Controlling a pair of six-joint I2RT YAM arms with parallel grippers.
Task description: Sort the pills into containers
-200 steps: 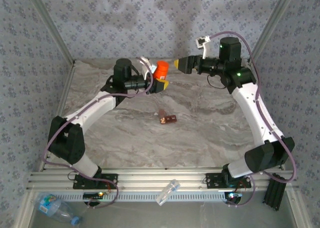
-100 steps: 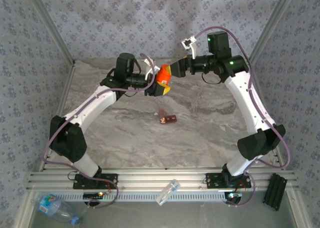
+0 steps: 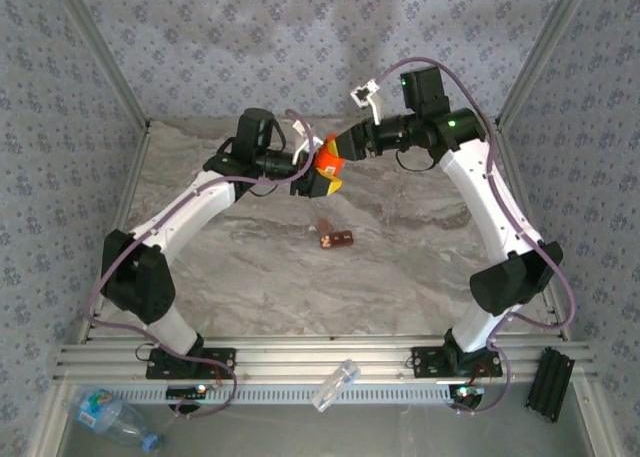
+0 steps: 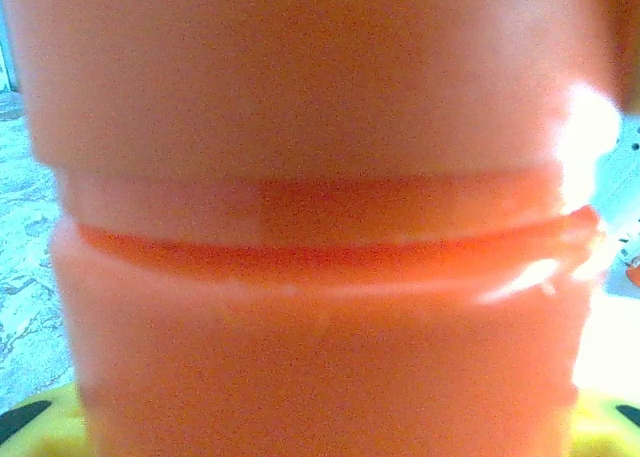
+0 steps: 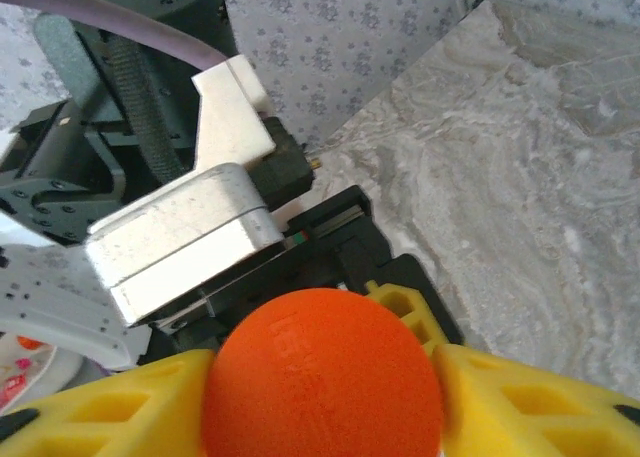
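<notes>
From the top camera, the left gripper holds the orange bottle in the air above the far middle of the table. One of its yellow fingers shows below the bottle. The right gripper meets the bottle from the other side, at its upper end. A small brown object lies on the table nearer the arms, well apart from the bottle. A clear vial lies on the rail between the two bases, and a water bottle lies at the near left corner.

In the left wrist view, the bottle stands very close and blurred, with a ridge running across its wall. It sits clamped between the left gripper's yellow fingers, whose tips peek out at the bottom corners.

In the right wrist view, the bottle's round orange cap faces the camera. The right gripper's yellow fingers are on both sides of it, and this gripper is closing on the bottle's cap. Behind the cap is the left gripper's black body with its silver camera block
</notes>
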